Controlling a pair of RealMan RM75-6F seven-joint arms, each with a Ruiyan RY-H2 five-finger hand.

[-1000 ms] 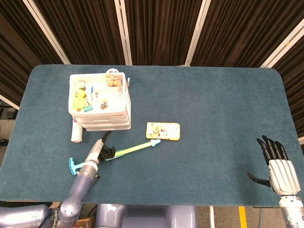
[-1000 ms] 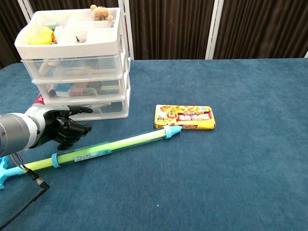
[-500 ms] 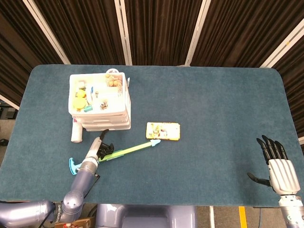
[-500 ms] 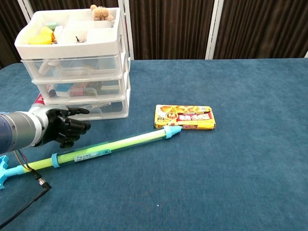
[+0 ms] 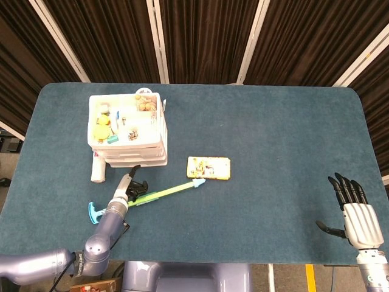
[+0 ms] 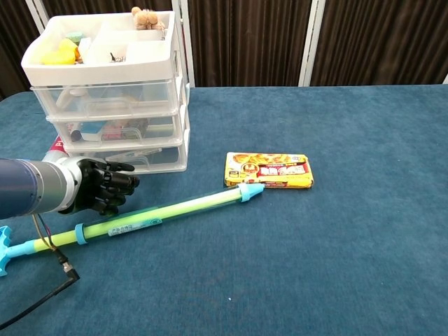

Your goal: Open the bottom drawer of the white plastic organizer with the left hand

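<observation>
While our left hand [image 6: 105, 187] hovers low over the blue table [image 5: 273, 134], its dark fingers [image 6: 124, 185] sit curled inward and hold nothing, just in front of the white plastic organizer [image 6: 112, 94]. That organizer stands at the table's far left and has an open tray on top with three clear drawers stacked beneath it. The bottom drawer [image 6: 150, 158], the one we want, looks closed; whether a fingertip already touches its front we cannot tell. A long green and blue tube [image 6: 157, 216] lies on the table just below our left hand, running toward a yellow snack packet [image 6: 269, 170] near the centre. Our right hand [image 5: 355, 216] rests well apart at the near right corner, fingers spread and empty.

To do this step well, we judge that we should hook our fingertips under the lip of the lowest drawer only, staying clear of the middle drawer above. The pull should then come straight toward us, level and slow, since a light organizer may slide rather than open.
</observation>
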